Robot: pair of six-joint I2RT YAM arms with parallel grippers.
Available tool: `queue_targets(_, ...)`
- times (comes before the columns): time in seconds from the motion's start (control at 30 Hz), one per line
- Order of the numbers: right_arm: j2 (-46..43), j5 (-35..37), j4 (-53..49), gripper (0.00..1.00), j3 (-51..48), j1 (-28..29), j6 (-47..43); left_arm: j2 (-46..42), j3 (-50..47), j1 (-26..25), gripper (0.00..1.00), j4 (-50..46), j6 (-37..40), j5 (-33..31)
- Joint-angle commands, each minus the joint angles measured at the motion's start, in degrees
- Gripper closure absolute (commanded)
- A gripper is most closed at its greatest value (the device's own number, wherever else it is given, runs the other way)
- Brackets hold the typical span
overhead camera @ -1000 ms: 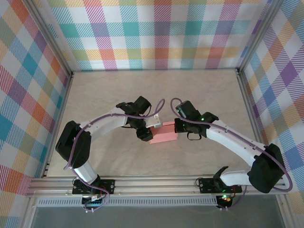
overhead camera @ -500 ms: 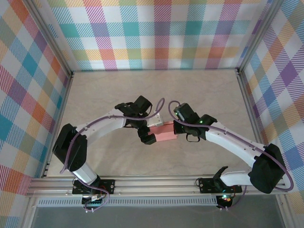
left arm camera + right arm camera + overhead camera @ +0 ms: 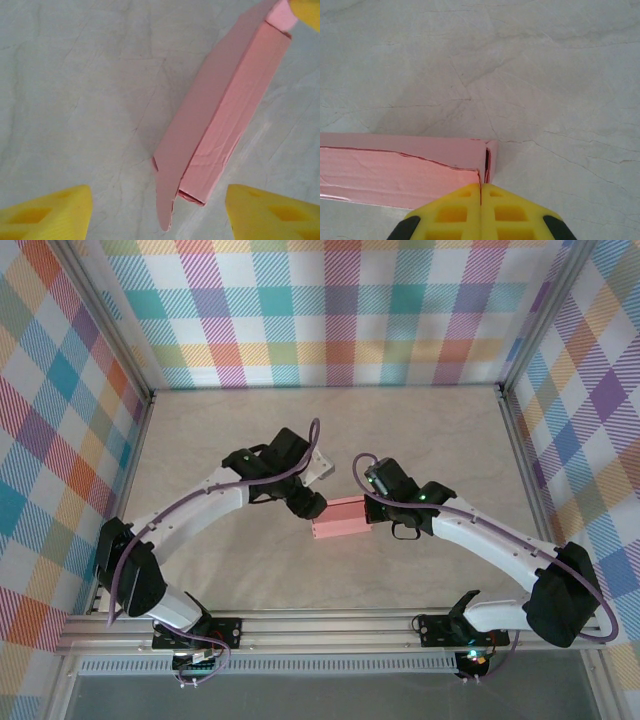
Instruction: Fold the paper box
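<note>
- pink card box (image 3: 340,519) lies flat near the middle of the table (image 3: 250,430) in the overhead view, with its long side running between the two arms. the left gripper (image 3: 309,505) is at its left end and the right gripper (image 3: 373,512) is at its right end.
- from the left wrist, the yellow fingers (image 3: 50,215) stand wide apart and grip nothing. the box's near end lies just ahead, between them. a loose flap (image 3: 165,212) pokes out past the open end and is not tucked in.
- the step in hand looks like closing that end. to do it well, one finger should meet the flap square on and sweep it along the box's length, so the thin card bends at its crease instead of buckling.
- from the right wrist, the yellow fingers (image 3: 455,217) are pressed tight together, with their tips touching the box's end corner. i cannot tell whether a sliver of card is nipped between them.
- those closed tips serve best as a stop. any push from the left should run straight toward them, because the light box would likely skid or swivel on the smooth table under an off-line push.
</note>
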Motion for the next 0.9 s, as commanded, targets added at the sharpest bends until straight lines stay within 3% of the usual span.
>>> queue_targets(0.0, 0.8, 0.0, 0.4, 1.00, 0.4, 0.5, -0.8, 1.8, 2.6, -1.9, 0.37, -7.8, -3.2, -2.9)
queue_targets(0.07, 1.0, 0.2, 0.4, 1.00, 0.6, 0.5, -1.0, 2.3, 2.8, -2.6, 0.39, -8.8, -3.0, -3.0)
queue_targets(0.13, 1.2, 0.3, 0.3, 1.00, 0.8, 0.5, -1.1, 3.1, 3.0, -2.7, 0.52, -9.1, -2.7, -2.9)
queue_targets(0.2, 1.2, 0.3, 0.3, 1.00, 0.7, 0.5, -1.1, 3.6, 3.0, -2.6, 0.58, -9.0, -2.5, -3.7)
queue_targets(0.4, 1.1, -0.1, 0.1, 1.00, 0.4, 0.5, -0.8, 5.1, 3.6, -2.7, 0.66, -9.1, -2.0, -4.9)
queue_targets(0.57, 1.0, -0.2, 0.2, 1.00, 0.3, 0.5, -0.9, 5.4, 3.7, -2.7, 0.64, -8.5, -2.1, -7.7)
queue_targets(0.87, 1.0, -0.7, 0.3, 1.00, 0.3, 0.5, -0.8, 5.6, 4.0, -2.6, 0.80, -8.4, -2.8, -8.5)
